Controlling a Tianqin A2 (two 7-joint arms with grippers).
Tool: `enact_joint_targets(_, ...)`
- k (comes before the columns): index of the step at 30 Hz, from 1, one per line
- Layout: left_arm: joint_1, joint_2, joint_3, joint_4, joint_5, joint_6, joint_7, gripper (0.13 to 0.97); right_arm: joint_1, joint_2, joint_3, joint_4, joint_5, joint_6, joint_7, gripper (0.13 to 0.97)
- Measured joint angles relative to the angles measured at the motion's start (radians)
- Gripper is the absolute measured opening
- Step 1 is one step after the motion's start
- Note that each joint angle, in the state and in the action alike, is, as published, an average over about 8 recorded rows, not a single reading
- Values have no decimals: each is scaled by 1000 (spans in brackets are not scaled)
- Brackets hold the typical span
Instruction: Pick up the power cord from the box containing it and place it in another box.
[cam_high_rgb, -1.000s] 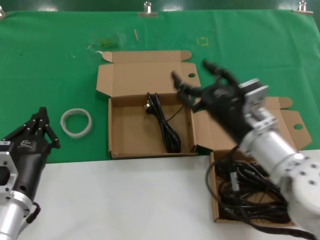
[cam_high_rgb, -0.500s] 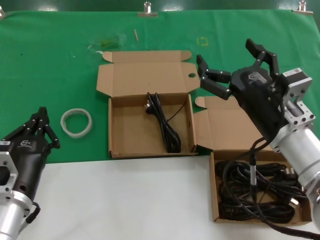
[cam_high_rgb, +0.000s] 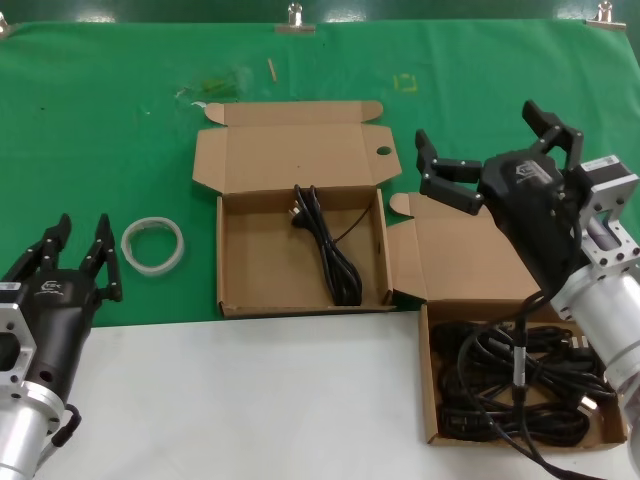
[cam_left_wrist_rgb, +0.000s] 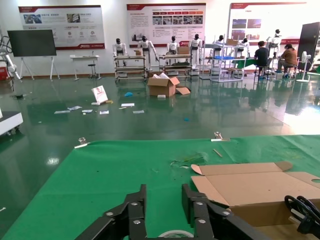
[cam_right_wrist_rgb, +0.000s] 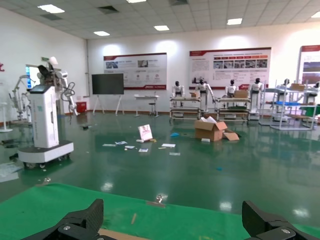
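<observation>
R gripper (cam_high_rgb: 490, 140) hung wide open, above the lid of the cord-filled box (cam_high_rgb: 432, 400). Single power cord (cam_high_rgb: 327, 243) lay in the second box (cam_high_rgb: 232, 250), to the other's left & farther back. L gripper (cam_high_rgb: 78, 240) open too, white ring (cam_high_rgb: 153, 244) just beside it.

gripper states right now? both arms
Left gripper: open, empty, near the table's left edge beside the white ring.
Right gripper: open wide, empty, above the lid of the box full of cords.
</observation>
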Motion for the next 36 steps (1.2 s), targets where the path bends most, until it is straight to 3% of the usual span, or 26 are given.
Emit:
enact_joint_targets(3,0,0,0,0,0,0,0,257,-12,-8,15,-2,-1,-1,-9,952)
enact_joint_targets(12,0,0,0,0,0,0,0,415,-50,-30,60,-8,-3,-4,-36,965)
enact_joint_targets(20,0,0,0,0,0,0,0,631,-83,-50,100,-13,-4,-6,-60,966)
enact_joint_targets(29,0,0,0,0,0,0,1,809,-120,-73,146,-18,-7,-9,-88,966)
enact_joint_targets(36,0,0,0,0,0,0,0,892,-150,-90,181,-23,-8,-11,-109,966)
